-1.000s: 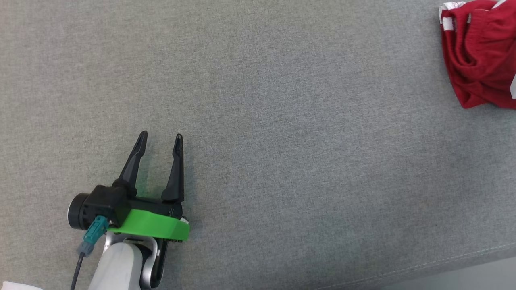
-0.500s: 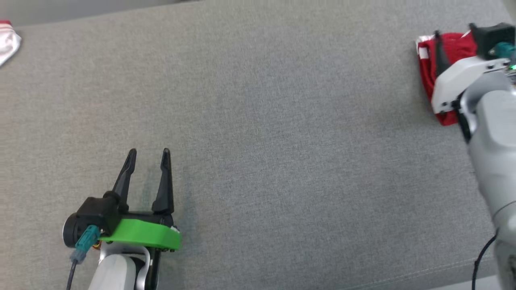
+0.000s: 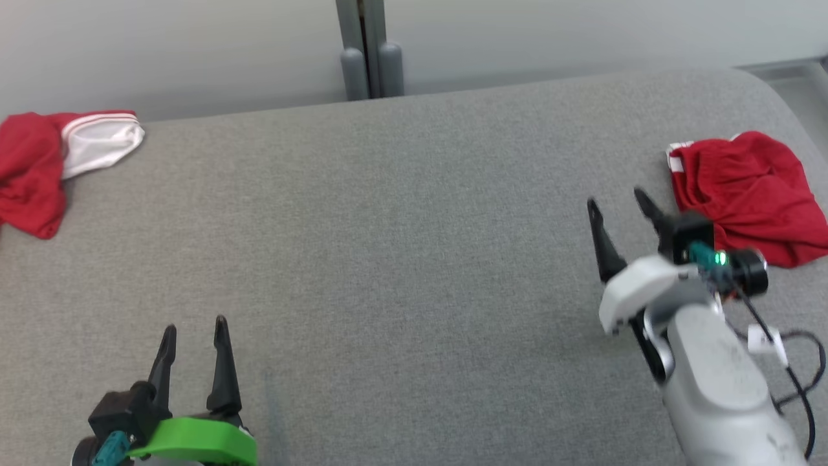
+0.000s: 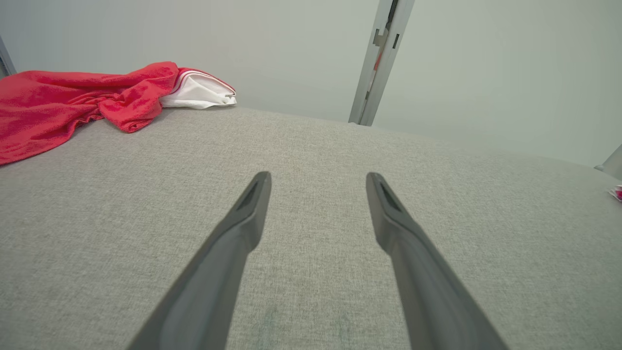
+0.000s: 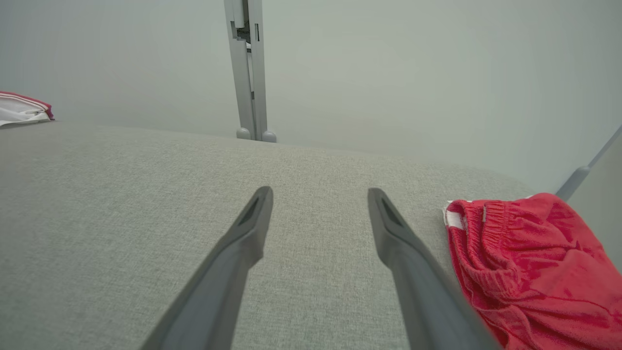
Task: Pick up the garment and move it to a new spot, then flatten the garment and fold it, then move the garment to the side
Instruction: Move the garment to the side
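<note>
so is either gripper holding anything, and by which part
Nothing is held: left gripper and right gripper are open and empty; the crumpled red fabric garment lies free.

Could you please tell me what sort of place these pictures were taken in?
Probably an indoor test space for cloth handling: a broad grey fabric-covered surface holds a red garment at the right and a red-and-white garment at the left, before a bare pale wall with a grey metal post.
</note>
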Tool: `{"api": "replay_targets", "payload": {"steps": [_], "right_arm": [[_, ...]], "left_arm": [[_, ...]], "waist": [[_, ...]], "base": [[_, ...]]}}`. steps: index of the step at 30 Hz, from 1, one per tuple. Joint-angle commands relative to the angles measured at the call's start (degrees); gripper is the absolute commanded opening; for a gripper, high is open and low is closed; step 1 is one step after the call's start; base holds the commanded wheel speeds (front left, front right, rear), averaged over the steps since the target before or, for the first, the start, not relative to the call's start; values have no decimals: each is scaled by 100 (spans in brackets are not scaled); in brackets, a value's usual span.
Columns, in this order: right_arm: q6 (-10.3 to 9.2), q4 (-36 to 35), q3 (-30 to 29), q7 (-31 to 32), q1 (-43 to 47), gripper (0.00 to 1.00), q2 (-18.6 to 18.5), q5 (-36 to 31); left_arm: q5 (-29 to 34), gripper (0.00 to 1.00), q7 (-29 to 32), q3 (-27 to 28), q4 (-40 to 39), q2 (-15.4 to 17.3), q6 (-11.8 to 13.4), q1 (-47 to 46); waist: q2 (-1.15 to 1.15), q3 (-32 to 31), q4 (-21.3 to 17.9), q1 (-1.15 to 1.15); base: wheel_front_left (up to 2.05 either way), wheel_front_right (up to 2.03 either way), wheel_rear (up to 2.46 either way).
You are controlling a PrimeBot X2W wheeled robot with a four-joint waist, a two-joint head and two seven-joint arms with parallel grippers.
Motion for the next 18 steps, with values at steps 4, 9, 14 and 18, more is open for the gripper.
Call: {"api": "replay_targets", "payload": {"steps": [4,9,14,18], "right_arm": [[-8,-677,42,-27,1007,100,12,349],[-8,-1341,103,-27,1847,100,13,647],[-8,-1911,-73,-27,2467,100,13,766],[-8,-2185,-72,-26,2746,100,14,853]], "left_arm": [[-40,100,-1,75,-5,-23,18,342],[-102,100,-1,59,-52,-35,28,566],[-219,100,-1,-44,-47,-36,57,709],[-266,100,-1,-93,-62,-37,97,833]], "waist": [[0,-497,309,0],[0,-584,275,0],[0,-655,219,0],[0,-693,159,0]], "base": [[0,0,0],[0,0,0],[0,0,0],[0,0,0]]}}
